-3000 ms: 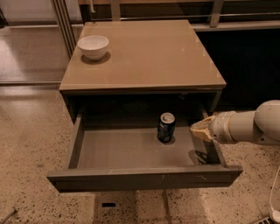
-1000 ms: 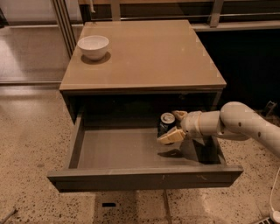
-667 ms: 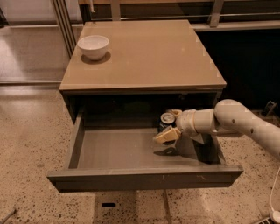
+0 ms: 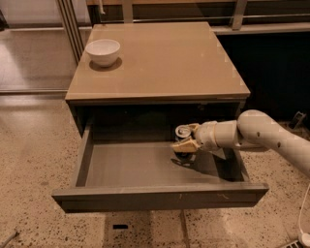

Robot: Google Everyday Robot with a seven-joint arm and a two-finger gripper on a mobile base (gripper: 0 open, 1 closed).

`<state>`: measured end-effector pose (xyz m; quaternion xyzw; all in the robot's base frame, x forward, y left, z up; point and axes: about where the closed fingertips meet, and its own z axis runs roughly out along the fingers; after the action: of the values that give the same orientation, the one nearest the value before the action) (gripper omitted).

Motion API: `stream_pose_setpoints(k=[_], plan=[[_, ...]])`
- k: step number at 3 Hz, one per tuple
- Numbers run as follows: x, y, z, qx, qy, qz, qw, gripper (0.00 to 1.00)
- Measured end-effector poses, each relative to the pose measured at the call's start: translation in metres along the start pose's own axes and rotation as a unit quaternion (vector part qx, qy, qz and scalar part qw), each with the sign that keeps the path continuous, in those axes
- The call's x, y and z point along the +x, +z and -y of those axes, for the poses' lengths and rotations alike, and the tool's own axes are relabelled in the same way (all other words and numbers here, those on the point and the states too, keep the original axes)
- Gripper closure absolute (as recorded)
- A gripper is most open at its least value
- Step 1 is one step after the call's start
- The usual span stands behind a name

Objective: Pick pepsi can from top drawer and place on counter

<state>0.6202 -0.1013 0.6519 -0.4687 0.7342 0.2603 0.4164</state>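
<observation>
The tool (image 4: pixel 186 139) sits at the pepsi can (image 4: pixel 182 131) in the top drawer (image 4: pixel 145 194), under the counter's (image 4: pixel 160 63) front edge. Can't tell if it's clamped.

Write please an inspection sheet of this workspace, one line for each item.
Surface: counter, tan and glossy, carries only the white bowl.
Job's things: pepsi can upright on the floor of the top drawer, right of middle; drawer stands open.
Clutter: white bowl at the counter's rear left corner.
Grippers: claw inside the drawer, at the can; its arm comes in from the right.
Cables: what looks like a thin white cable at the right edge, near the floor.
Surroundings: speckled terrazzo floor; railing behind the counter.
</observation>
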Motion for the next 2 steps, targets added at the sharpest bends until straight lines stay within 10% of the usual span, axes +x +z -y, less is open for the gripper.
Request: stream_pose_setpoints(k=[2], plan=[[-0.045,-0.017,-0.019,-0.044,-0.044,0.012,0.998,1.0]])
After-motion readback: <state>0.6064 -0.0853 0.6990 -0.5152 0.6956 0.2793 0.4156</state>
